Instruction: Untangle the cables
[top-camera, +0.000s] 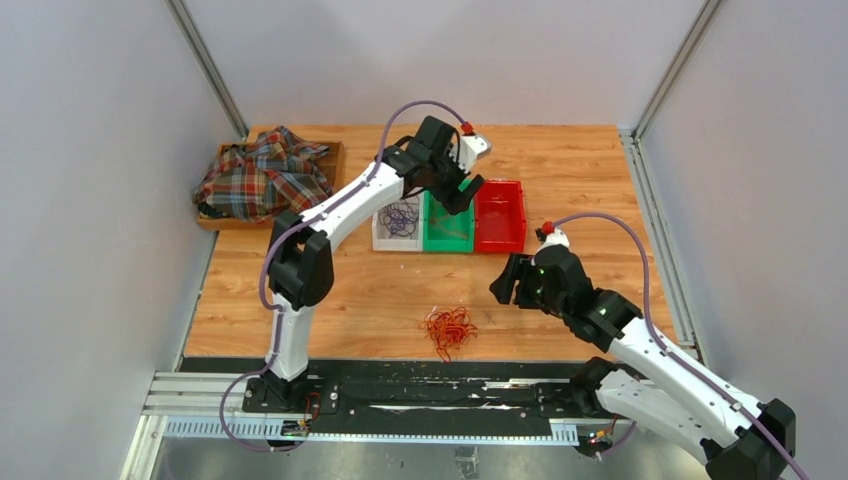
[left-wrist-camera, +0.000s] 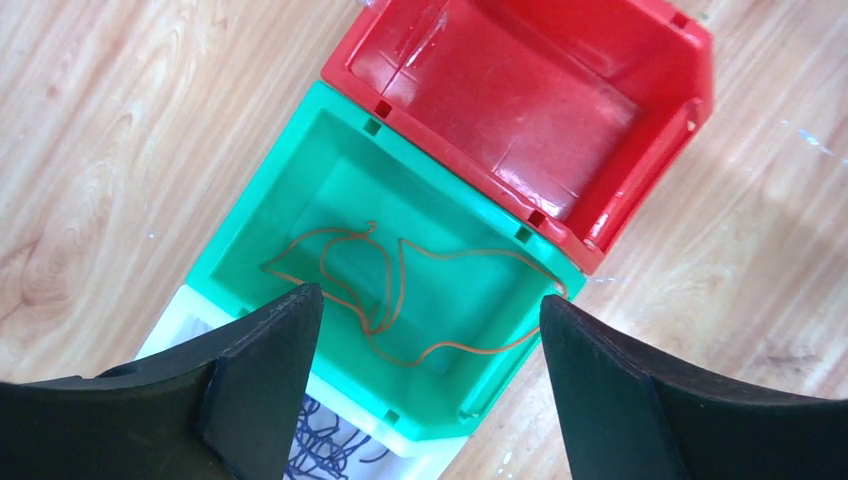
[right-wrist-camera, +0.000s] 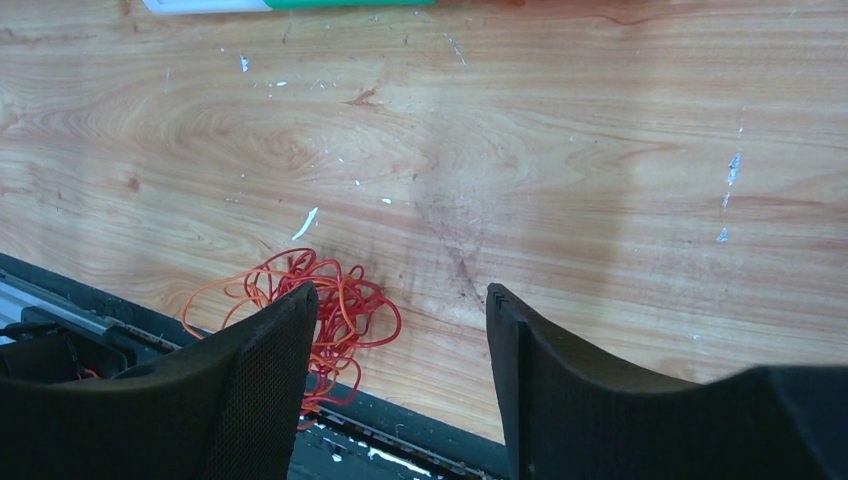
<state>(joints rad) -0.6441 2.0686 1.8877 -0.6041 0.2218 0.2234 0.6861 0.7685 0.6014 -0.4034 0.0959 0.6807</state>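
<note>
A small clump of red and orange cables (top-camera: 449, 328) lies on the table near its front edge; it also shows in the right wrist view (right-wrist-camera: 330, 300). One orange-brown cable (left-wrist-camera: 400, 300) lies loose in the green bin (left-wrist-camera: 300, 190). Purple cables (top-camera: 400, 218) lie in the white bin (top-camera: 380, 238); they show at the lower edge of the left wrist view (left-wrist-camera: 330, 450). My left gripper (left-wrist-camera: 430, 340) is open and empty above the green bin. My right gripper (right-wrist-camera: 400, 340) is open and empty, above the table just right of the clump.
An empty red bin (top-camera: 499, 216) stands right of the green bin. A plaid cloth (top-camera: 262, 172) lies in a wooden tray (top-camera: 336, 152) at the back left. The black base rail (top-camera: 420, 385) runs along the table's near edge.
</note>
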